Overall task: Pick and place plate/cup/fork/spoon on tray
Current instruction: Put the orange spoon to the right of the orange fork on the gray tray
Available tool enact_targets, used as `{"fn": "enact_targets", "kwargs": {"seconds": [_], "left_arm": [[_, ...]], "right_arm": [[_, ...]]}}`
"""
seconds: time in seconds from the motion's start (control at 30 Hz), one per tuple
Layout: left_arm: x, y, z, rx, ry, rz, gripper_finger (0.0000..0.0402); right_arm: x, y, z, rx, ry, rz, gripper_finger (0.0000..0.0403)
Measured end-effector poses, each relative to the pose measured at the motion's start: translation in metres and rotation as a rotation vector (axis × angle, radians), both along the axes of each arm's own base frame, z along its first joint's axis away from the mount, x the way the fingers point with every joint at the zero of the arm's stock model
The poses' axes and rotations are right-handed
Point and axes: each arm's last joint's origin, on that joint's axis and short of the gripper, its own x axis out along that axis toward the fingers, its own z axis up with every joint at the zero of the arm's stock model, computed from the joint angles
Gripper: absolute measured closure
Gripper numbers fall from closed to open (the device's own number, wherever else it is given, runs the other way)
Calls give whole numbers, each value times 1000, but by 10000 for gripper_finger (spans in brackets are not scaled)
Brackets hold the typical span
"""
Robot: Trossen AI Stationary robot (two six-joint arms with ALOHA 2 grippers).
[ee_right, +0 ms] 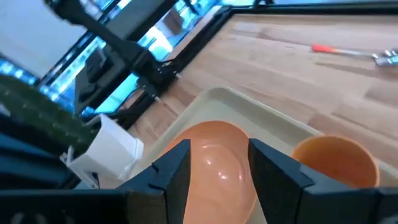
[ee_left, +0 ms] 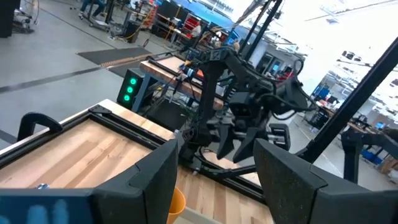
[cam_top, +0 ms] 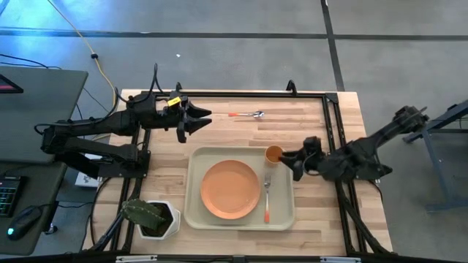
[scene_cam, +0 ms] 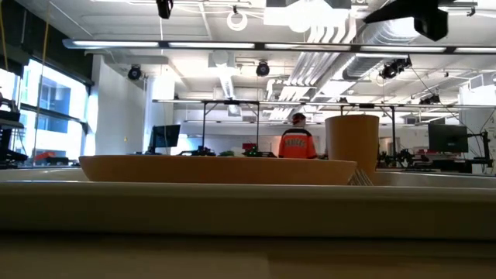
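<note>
Three pieces already sit on the beige tray [cam_top: 191, 212] near the table's front edge: the orange plate [cam_top: 230, 189] at its centre, the fork [cam_top: 267, 197] along its right side, the cup [cam_top: 273, 153] in its far right corner. The high and right wrist views show the spoon [cam_top: 247, 115] lying alone near the far edge. The right gripper [cam_top: 285, 159], fingers apart and empty, hovers just beside the cup; the left gripper [cam_top: 196, 121], jaws spread, hangs near the far left corner. The low view hides the fork almost entirely.

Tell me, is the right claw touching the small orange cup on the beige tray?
Apart. The right wrist view shows the right gripper open, with the small orange cup off to one side of its fingers, and the orange plate visible between them.
</note>
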Motion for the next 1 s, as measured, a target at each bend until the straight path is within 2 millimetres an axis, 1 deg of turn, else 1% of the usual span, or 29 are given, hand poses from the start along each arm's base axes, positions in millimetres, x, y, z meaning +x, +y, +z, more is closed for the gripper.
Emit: {"fn": "enact_targets", "kwargs": {"seconds": [0.23,0.3,0.5,0.67,0.83,1.0], "left_arm": [[0,0,0,-10,0,1,202],[0,0,0,-10,-1,0,202],[0,0,0,-10,0,1,202],[0,0,0,-11,1,1,202],[0,0,0,-11,0,1,202],[0,0,0,11,1,6,202]], "right_arm": [[-2,-18,9,-75,30,128,251],[-1,-22,11,-90,26,139,251],[3,-28,11,-135,42,164,251],[4,-30,11,-228,69,188,251],[4,-32,12,-266,72,129,251],[3,-35,12,-244,52,37,252]]}}
